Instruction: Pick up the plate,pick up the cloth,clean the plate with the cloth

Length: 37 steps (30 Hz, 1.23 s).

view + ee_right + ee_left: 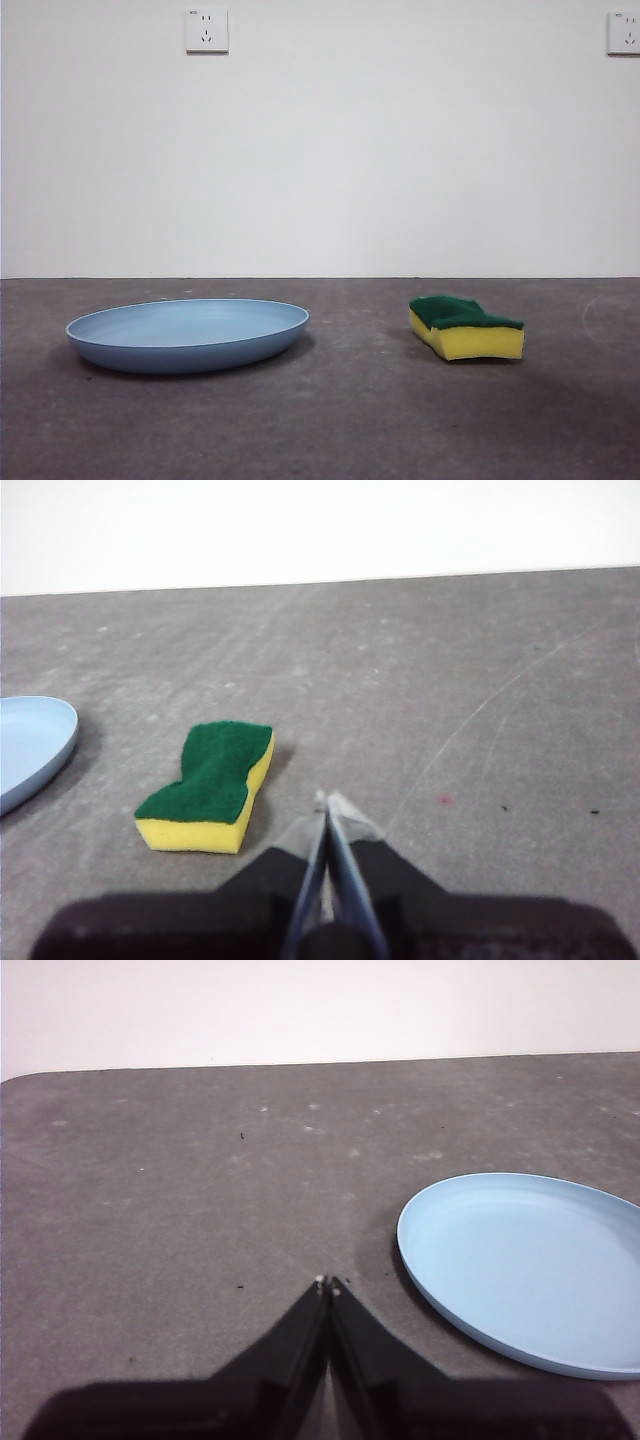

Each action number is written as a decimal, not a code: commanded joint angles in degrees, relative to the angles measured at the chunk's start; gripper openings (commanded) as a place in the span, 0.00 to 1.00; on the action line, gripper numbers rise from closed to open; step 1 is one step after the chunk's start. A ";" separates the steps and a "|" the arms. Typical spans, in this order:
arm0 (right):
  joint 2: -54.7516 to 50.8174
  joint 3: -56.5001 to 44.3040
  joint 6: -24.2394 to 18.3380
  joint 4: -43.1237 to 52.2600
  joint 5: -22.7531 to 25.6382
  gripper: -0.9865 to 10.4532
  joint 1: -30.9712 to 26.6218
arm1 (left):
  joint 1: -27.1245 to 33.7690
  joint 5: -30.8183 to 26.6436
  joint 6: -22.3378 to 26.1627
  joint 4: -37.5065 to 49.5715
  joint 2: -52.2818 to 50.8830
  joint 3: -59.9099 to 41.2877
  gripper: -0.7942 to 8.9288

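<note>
The light-blue plate (188, 333) lies flat on the grey table at the left of the front view. The cloth, a yellow sponge with a green top (465, 327), lies to the right of it. My left gripper (327, 1284) is shut and empty, above the table beside the plate (530, 1265). My right gripper (328, 800) is shut and empty, above the table beside the sponge (212, 783). The plate's edge (30, 745) shows in the right wrist view. Neither gripper shows in the front view.
The dark grey table (350, 420) runs back to a white wall with two sockets (206, 30). The table's far edge and a rounded corner (25, 1078) show in the left wrist view.
</note>
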 commanded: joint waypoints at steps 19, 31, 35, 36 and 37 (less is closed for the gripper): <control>-0.07 -0.55 4.07 -0.70 0.17 0.09 -0.13 | 0.20 -0.04 -0.15 0.24 -0.15 -0.79 0.08; -0.07 -0.55 4.07 -0.70 0.17 0.09 -0.15 | 0.20 -0.04 -0.15 0.24 -0.15 -0.79 0.08; -0.07 -0.55 4.04 -0.68 0.17 0.09 -0.13 | 0.20 -0.04 -0.15 0.24 -0.15 -0.79 0.08; -0.07 -0.55 4.04 -0.68 0.17 0.09 -0.13 | 0.20 -0.04 -0.15 0.24 -0.15 -0.79 0.08; -0.07 -0.55 4.04 -0.68 0.17 0.09 -0.13 | 0.20 -0.04 -0.15 0.24 -0.15 -0.79 0.08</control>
